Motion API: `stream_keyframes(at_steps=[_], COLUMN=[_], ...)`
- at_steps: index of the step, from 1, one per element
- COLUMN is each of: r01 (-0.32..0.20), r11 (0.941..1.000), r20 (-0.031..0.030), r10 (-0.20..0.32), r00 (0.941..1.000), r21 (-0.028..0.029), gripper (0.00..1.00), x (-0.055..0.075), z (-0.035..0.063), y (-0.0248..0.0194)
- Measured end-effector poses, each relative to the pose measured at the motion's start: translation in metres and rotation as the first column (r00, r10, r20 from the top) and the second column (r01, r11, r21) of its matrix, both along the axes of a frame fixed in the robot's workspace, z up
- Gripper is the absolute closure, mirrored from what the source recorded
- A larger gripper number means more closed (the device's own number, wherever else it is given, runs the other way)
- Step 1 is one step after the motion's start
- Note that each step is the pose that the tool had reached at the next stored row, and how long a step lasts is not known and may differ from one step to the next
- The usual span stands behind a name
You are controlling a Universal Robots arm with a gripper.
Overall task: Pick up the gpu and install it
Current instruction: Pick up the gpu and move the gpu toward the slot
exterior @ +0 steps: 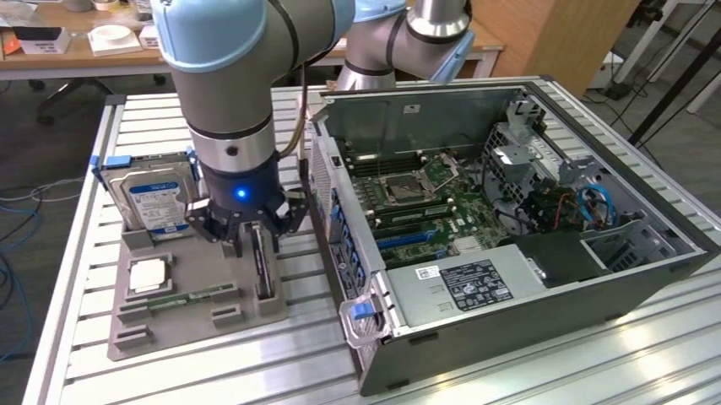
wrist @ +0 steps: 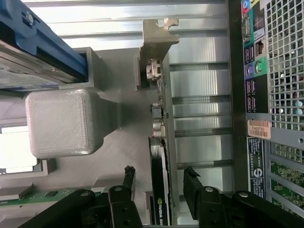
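The gripper [exterior: 252, 243] is shown spread wide, one finger on each side of the gpu [exterior: 266, 274], with a gap visible on both sides. The gpu is stood on edge in a slot of the grey holder tray [exterior: 181, 333]. A clean grasp is judged to need the fingers centred on the card's flat faces, kept clear of the silvery bracket [wrist: 159, 42], and closed evenly. The hard drive [exterior: 158, 198] is racked nearby. The computer case [exterior: 474, 337] lies open to the exterior view's right.
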State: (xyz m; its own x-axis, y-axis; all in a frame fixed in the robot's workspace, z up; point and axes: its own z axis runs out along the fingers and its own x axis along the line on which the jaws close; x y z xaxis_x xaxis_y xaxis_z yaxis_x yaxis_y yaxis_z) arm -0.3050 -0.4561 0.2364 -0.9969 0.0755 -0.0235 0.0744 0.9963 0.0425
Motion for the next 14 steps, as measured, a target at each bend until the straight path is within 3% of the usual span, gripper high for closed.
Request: stream_keyframes(at_steps=[8, 9, 14], r01=[0.000, 0.000, 0.000], r11=[1.0000, 1.0000, 1.0000], r20=[0.0001, 0.0001, 0.0000], r10=[0.000, 0.000, 0.000], r00=[1.0000, 1.0000, 1.0000], r21=[0.0001, 0.0000, 0.0001], gripper=[0.48, 0.55, 0.55], x=[0.0000, 0.0000, 0.0000], z=[-0.0001, -0.0001, -0.0001], y=[0.0000, 0.0000, 0.0001])
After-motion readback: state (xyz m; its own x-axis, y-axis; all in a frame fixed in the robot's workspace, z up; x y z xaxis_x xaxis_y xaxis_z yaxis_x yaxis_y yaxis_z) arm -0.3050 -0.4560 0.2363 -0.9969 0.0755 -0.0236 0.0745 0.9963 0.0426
